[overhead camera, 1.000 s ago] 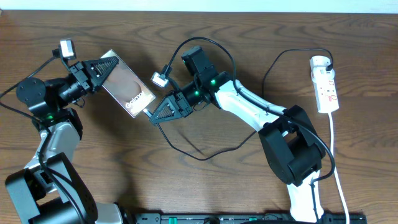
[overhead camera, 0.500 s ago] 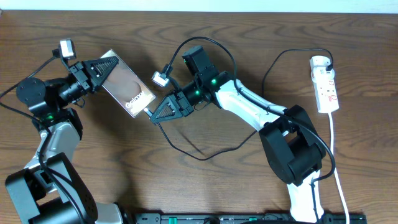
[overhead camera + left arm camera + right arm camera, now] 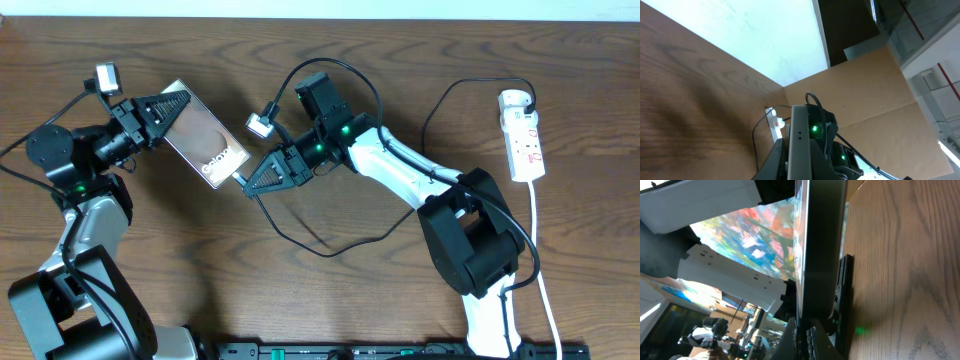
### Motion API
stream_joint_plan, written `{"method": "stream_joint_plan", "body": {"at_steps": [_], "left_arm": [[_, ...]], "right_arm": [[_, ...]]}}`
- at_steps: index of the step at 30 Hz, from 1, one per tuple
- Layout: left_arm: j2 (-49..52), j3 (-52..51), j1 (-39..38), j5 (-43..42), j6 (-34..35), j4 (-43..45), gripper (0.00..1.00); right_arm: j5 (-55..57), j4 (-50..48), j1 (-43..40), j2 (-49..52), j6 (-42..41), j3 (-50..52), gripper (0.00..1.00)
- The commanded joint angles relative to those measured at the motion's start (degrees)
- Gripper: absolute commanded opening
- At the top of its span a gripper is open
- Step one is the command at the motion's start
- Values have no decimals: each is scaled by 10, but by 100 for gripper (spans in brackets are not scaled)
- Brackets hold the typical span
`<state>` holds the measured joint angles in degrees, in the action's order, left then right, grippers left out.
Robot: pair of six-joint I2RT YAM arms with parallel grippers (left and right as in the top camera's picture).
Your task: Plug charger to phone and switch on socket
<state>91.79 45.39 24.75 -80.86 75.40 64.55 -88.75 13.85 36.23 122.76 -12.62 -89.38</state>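
Phone (image 3: pixel 205 140) sits clenched in the left gripper (image 3: pixel 175 105); right gripper (image 3: pixel 252 182) pinches the charger (image 3: pixel 320 252) tip against its lower short edge, socket (image 3: pixel 523 135) well apart by the table's (image 3: pixel 150 260) right edge.

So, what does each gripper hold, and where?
The left gripper holds the phone by its upper end. The right gripper seems to pinch the charger by its plug tip, at the phone's lower end.

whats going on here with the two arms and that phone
The left gripper holds the phone by its upper end, while the right gripper holds the small tip of the charger at the phone's lower end. Whether the tip is seated can't be told. The socket lies far right, neither gripper near it.
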Motion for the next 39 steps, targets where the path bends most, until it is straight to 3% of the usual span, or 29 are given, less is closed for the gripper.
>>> {"method": "stream_joint_plan", "body": {"at_steps": [1,15,23,39], "left_arm": [[-8,7,-2,-23,9,5,7],[-8,7,-22,-23,-12,5,7],[-8,7,-22,-23,-12,5,7],[-8,7,-22,-17,-12,5,7]], "right_arm": [[-8,-2,-2,-2,0,-4,1],[-7,-7,-2,-2,-6,-4,1],[-8,-76,-2,-2,-69,-4,1],[-7,-78,-2,-2,-69,-4,1]]}}
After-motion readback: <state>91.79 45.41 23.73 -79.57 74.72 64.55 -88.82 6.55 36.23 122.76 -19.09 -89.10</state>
